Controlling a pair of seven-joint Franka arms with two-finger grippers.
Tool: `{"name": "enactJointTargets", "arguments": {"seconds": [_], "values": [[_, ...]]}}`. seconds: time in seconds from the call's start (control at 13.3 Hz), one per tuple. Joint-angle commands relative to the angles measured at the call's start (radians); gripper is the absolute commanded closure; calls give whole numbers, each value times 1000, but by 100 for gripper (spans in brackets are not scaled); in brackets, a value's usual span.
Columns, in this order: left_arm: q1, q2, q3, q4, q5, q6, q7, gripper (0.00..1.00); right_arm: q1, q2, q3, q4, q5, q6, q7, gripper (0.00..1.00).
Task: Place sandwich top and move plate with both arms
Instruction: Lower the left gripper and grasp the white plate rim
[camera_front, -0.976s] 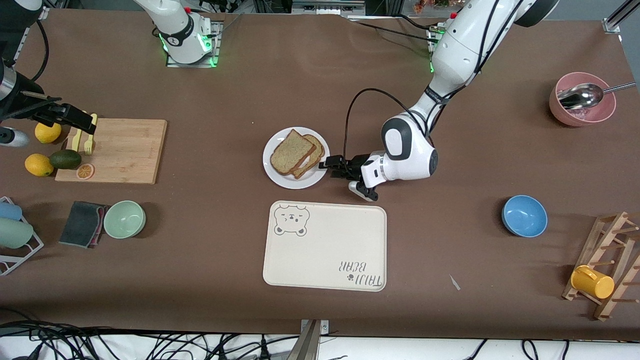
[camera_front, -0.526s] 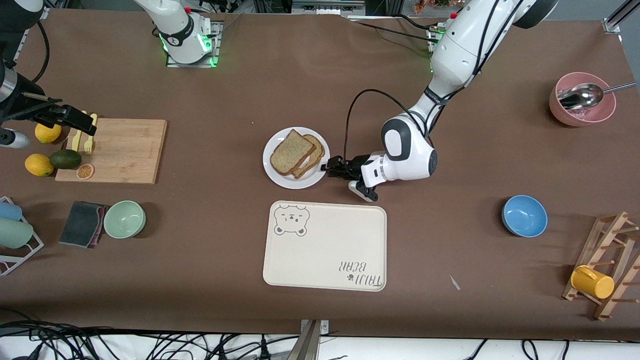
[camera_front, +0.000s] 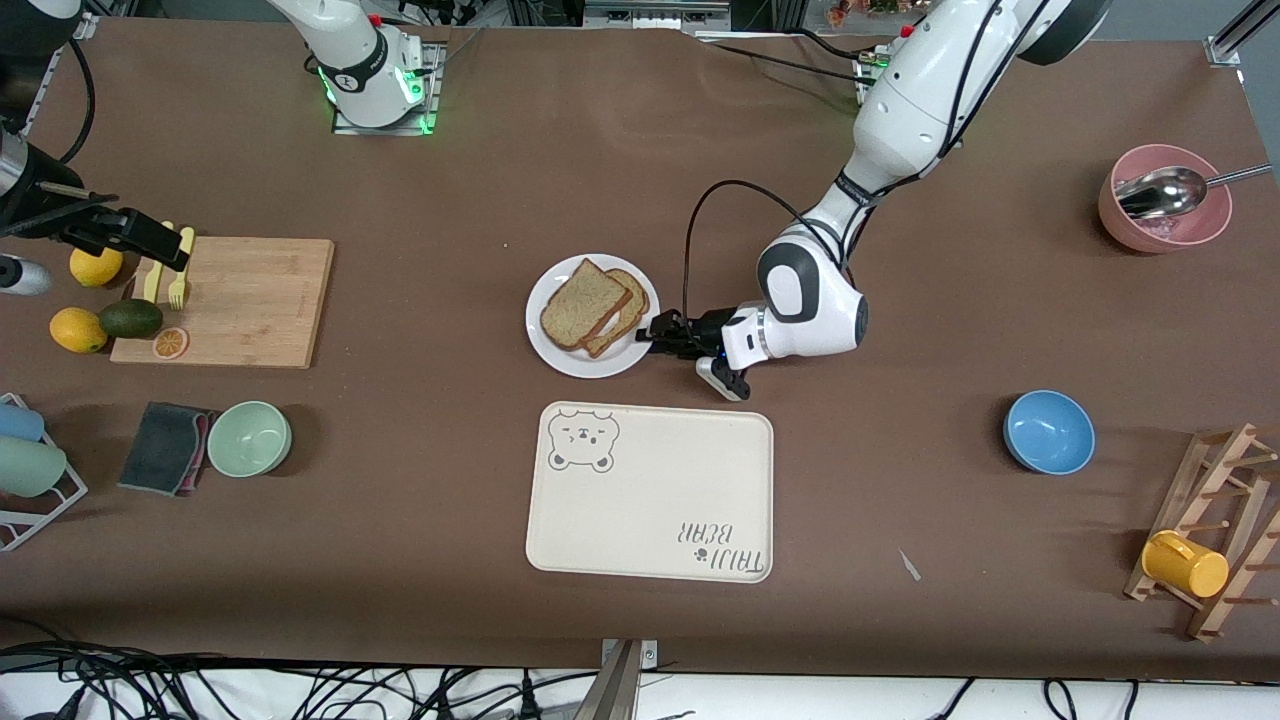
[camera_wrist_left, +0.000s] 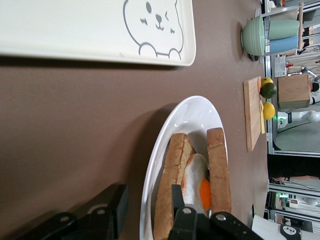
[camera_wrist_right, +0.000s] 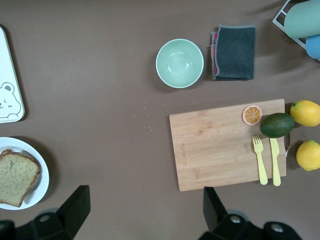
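Note:
The white plate (camera_front: 563, 353) sits mid-table and carries the sandwich. The sandwich top (camera_front: 583, 304) lies skewed over a lower bread slice (camera_front: 628, 318). Low at the plate's edge toward the left arm's end, my left gripper (camera_front: 655, 335) is open, its two fingers straddling the rim. In the left wrist view one finger (camera_wrist_left: 118, 205) is under the plate rim (camera_wrist_left: 150, 175) and the other above it, gaps showing on both sides. Fried egg (camera_wrist_left: 202, 192) peeks out beneath the sandwich top (camera_wrist_left: 218, 170). My right gripper (camera_front: 150, 240) waits open, high over the cutting board's corner.
The cream bear tray (camera_front: 650, 490) lies just nearer the camera than the plate. The cutting board (camera_front: 235, 300) has a fork, a knife, an avocado and lemons by it. A green bowl (camera_front: 249, 437) and grey cloth (camera_front: 165, 447) lie nearby. A blue bowl (camera_front: 1048, 431) and pink bowl (camera_front: 1165, 198) sit toward the left arm's end.
My left gripper's fingers have narrowed around the plate rim and the arm has crept slightly toward the plate. The right arm has barely shifted. Plate and bread have not moved.

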Motion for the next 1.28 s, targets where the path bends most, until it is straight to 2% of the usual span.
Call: {"name": "enactJointTargets", "arguments": {"seconds": [0.0, 0.08, 0.15, 0.6, 0.83, 1.2], "values": [[-15, -4, 6, -3, -45, 14, 51, 85, 0, 8, 2, 28, -12, -12, 11, 0], [-12, -4, 6, -3, -45, 14, 54, 95, 0, 6, 2, 28, -12, -13, 9, 0], [-11, -4, 6, -3, -45, 14, 59, 100, 0, 5, 2, 28, -14, -13, 9, 0], [-3, -15, 5, -6, -45, 10, 45, 100, 2, 5, 8, 31, -11, -13, 8, 0], [3, -38, 3, -1, -48, -4, -22, 100, 2, 9, 7, 80, -14, -22, 0, 0], [69, -110, 5, 7, -46, -125, -154, 100, 3, 9, 7, 80, -15, -25, 2, 0]]}}
